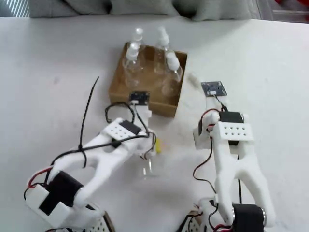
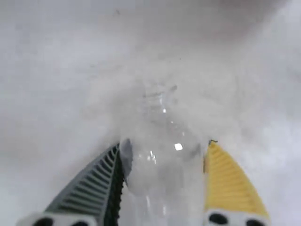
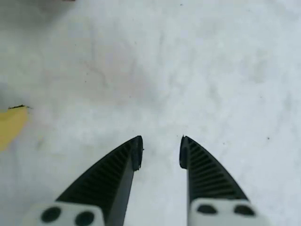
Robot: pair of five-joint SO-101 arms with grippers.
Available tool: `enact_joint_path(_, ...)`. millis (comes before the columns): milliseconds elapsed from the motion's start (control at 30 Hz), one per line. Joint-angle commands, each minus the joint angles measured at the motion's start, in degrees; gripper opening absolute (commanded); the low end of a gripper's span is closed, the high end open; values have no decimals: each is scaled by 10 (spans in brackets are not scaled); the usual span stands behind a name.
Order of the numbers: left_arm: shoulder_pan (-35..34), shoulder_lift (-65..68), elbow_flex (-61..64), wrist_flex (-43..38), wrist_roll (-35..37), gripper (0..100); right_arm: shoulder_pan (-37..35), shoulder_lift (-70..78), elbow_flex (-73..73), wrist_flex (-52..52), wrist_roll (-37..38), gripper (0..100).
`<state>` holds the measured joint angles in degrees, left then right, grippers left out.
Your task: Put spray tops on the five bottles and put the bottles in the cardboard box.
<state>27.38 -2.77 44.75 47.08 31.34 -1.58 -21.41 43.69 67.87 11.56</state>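
Note:
A clear plastic bottle (image 2: 162,141) lies on the white table, held between the grey and yellow fingers of my left gripper (image 2: 163,157), which is shut on its body. Its bare neck points away from the wrist camera. From above, that bottle (image 1: 147,169) sits in front of the cardboard box (image 1: 145,96). Several bottles with white spray tops (image 1: 131,52) stand upright in the box. A small white spray top (image 1: 193,77) lies on the table just right of the box. My right gripper (image 3: 160,150) hangs over bare table, open, with nothing between its fingers.
The left gripper's yellow finger (image 3: 10,125) shows at the edge of the right wrist view, so the two grippers are close. Black and red cables (image 1: 89,111) loop off the left arm. A grey cushion edge (image 1: 145,7) runs along the table's far side.

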Motion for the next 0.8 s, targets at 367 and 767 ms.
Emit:
enact_joint_path(367,-26,3,-70,105,-144,316,8,-15,-1,-9,26,105)
enact_joint_path(767,-26,-59,-76,111,-98,385,7,-15,-1,-9,30,105)
